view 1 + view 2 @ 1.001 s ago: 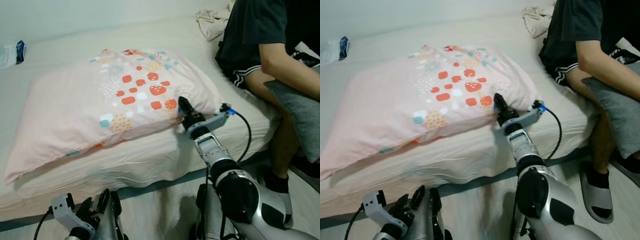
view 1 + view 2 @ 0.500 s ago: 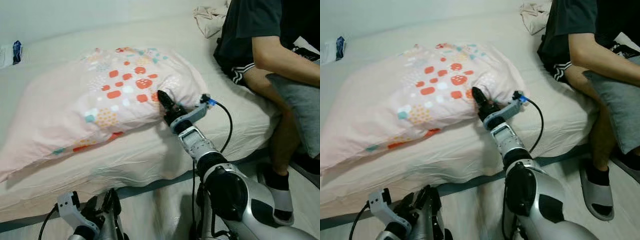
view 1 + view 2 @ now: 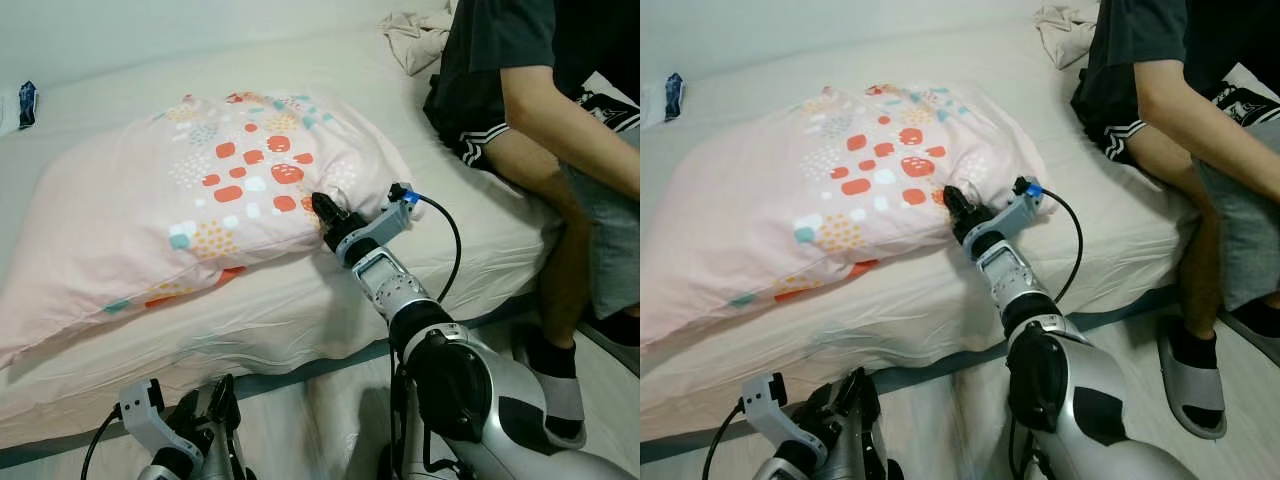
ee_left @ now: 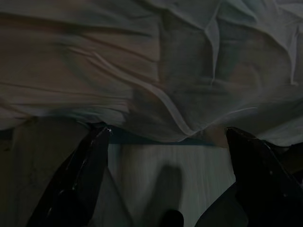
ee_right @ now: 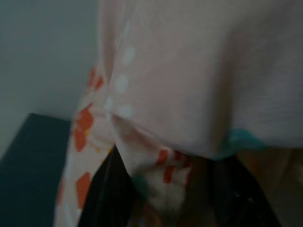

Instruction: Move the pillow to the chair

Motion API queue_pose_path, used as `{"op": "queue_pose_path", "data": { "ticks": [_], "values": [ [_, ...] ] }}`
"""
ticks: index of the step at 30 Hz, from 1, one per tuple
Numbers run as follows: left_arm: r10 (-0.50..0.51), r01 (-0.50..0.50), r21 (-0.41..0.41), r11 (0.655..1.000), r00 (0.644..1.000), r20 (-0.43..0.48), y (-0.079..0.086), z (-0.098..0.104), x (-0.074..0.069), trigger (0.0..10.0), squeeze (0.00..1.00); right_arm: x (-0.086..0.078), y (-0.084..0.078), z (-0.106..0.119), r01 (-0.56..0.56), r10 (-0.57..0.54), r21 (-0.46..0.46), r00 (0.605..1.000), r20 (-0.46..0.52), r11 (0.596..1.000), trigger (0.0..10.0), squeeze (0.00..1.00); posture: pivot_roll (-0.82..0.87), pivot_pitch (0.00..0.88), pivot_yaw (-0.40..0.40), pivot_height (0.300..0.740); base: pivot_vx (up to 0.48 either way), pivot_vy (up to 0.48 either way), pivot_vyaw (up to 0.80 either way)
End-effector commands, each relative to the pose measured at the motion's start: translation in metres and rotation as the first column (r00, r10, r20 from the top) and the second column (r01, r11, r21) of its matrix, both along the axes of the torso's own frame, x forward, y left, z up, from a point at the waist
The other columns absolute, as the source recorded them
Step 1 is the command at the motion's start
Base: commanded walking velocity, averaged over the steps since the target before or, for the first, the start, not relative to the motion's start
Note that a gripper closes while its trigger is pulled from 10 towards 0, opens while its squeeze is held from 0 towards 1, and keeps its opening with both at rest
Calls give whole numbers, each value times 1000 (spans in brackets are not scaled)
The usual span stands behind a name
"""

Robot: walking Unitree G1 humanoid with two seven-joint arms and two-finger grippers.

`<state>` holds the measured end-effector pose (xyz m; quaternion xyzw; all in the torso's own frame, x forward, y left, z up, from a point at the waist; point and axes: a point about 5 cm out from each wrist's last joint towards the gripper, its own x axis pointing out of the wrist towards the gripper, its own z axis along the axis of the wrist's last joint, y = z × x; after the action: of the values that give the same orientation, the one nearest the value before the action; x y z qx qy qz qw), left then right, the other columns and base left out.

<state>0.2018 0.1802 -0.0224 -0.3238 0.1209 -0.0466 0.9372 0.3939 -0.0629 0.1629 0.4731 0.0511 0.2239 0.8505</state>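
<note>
Pink patterned pillow lying flat on bed.

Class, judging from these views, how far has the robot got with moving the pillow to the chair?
Done: the right hand has reached the pillow and pinches its near edge. In hand: securing that grip while the pillow lies on the bed. Left: lifting and carrying it to the chair. The left hand hangs idle, open.

1 pillow, 1 bed, 1 person, 2 hands: left hand, right hand.

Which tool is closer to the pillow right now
Right. The right tool is at the pillow near edge, with pillow fabric between its fingers. The left tool hangs low beside the bed, well below the pillow.
</note>
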Motion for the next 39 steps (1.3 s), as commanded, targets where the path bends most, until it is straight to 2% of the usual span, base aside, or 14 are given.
{"op": "queue_pose_path", "data": {
  "ticks": [1,11,16,19,23,29,39],
  "values": [
    [0,-1,-16,1000,999,-52,-2,-8,-8,10000,0,-2,15,6,-63,62,11,998,25,998,0,0,129,267,41,484,0,0,0],
    [0,-1,-28,1000,999,-39,-7,-7,4,10000,0,-3,20,9,-98,99,-26,993,57,995,0,0,104,233,23,484,0,0,0],
    [12,-13,-34,999,1000,-18,-7,-3,12,10000,0,-6,22,11,-157,153,18,980,128,987,0,0,100,215,14,484,0,0,0],
    [30,-31,-31,999,1000,-5,-3,0,17,10000,0,-11,28,7,-208,212,-44,964,162,977,0,0,91,197,6,484,0,0,0],
    [65,-65,-28,997,998,-3,6,1,22,10000,0,-17,31,0,-248,258,-79,950,177,966,0,0,79,173,-6,484,0,0,0],
    [116,-116,-20,993,993,1,17,4,33,10000,0,-26,30,-11,-305,314,-74,924,219,950,0,0,54,129,-24,506,0,0,0],
    [181,-181,-10,983,983,-3,25,9,46,10000,0,-21,27,8,-333,339,-73,891,302,940,0,0,27,75,-44,543,0,0,0]
  ]
}}
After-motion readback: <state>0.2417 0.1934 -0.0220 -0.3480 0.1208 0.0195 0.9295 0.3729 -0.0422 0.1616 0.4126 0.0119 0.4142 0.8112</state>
